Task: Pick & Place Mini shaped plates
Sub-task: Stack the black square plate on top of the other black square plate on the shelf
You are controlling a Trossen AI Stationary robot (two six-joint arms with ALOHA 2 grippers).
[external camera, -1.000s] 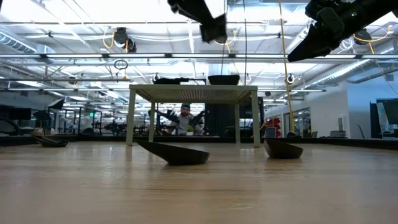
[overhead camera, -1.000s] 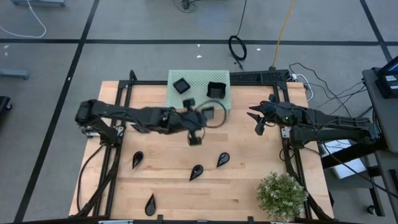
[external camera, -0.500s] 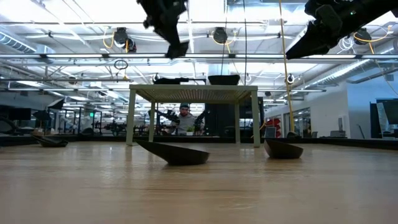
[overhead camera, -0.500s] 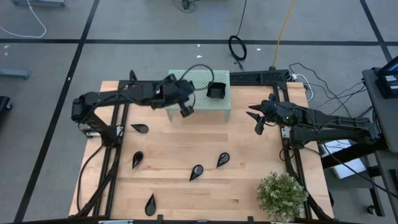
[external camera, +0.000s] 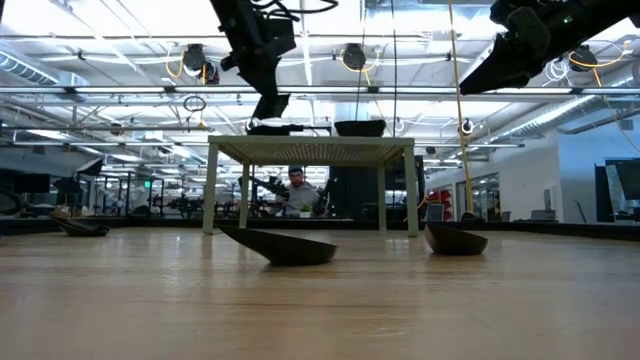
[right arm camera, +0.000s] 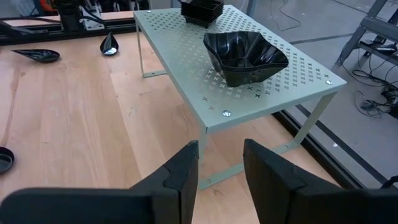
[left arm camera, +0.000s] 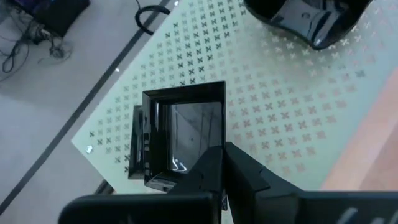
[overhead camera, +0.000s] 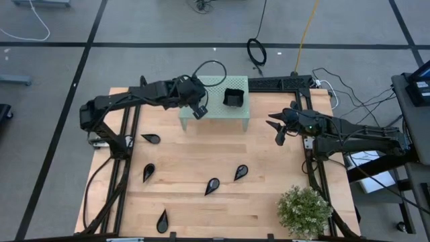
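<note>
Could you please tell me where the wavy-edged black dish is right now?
In the high view, the glossy wavy-edged black dish sits on the right part of the pale green perforated stand at the table's far edge, with the left claw over the stand's left part.

A perforated stand [overhead camera: 236, 115] sits at the middle of the desk's [overhead camera: 282, 168] far edge, carrying a wavy-edged plate [overhead camera: 233, 97] on its right half and a square plate [left arm camera: 180, 134] on its left. Five teardrop plates lie before it — one [overhead camera: 151, 138] nearest the left edge. A plant [overhead camera: 304, 210] occupies the near right corner.
</note>
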